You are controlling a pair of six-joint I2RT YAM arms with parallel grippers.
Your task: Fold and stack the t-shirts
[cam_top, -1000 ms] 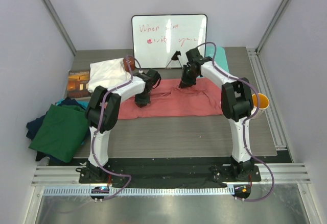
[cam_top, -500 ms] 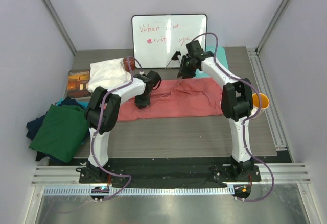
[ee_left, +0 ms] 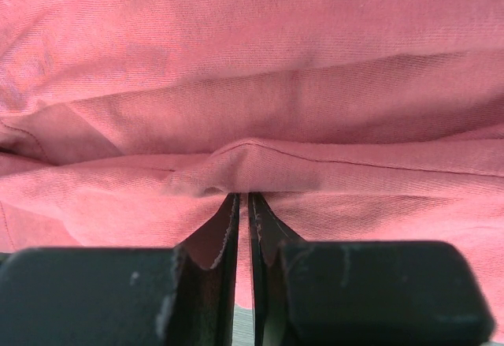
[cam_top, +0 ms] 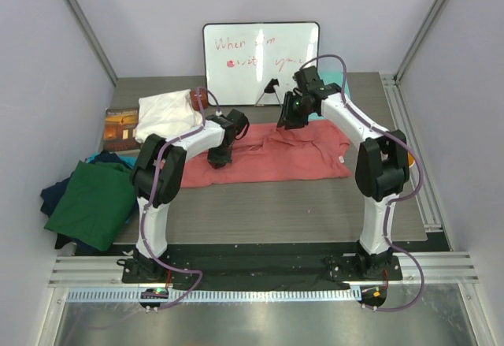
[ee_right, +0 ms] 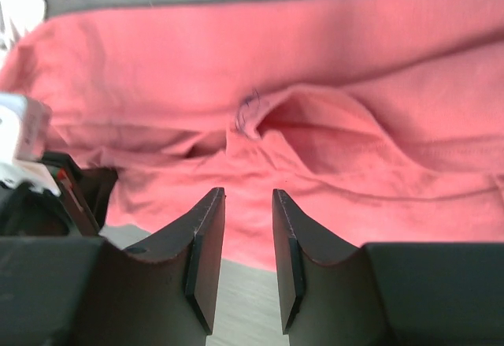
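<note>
Moved: the right gripper has come up off the cloth since a sec ago and its arm has swung out to the right. The left arm hasn't budged.
Fingers, L: the left gripper has its fingers all but closed, tips nipping a raised ridge of pink cloth.
Fingers, R: fingers stand a narrow gap apart w/ nothing betw. them — bare table shows through.
Gripper pos.: L sits low on the shirt's left-centre. R hovers over the shirt's far edge, near the whiteboard.
Shirt in hand: the salmon-pink t-shirt lies crosswise mid-table betw. the two arms, rumpled, creases running lengthwise. A small white label shows at its right end.
Others: the dark green t-shirt is heaped over a navy t-shirt at the table's left edge, well apart from the pink one.
Handling: prob. light, limp, thin cotton w/ no stiffness, so it will sag and drag. Not slippery, not fragile. Layers cling, so a pinch may take two where one is wanted.
Where to grip: likely best at a hem, seam or shoulder corner — the stitched, doubled edge gives the pads sth. to bite. Two holds well apart should let it hang flat, whereas a mid-panel pinch only bunches it.
</note>
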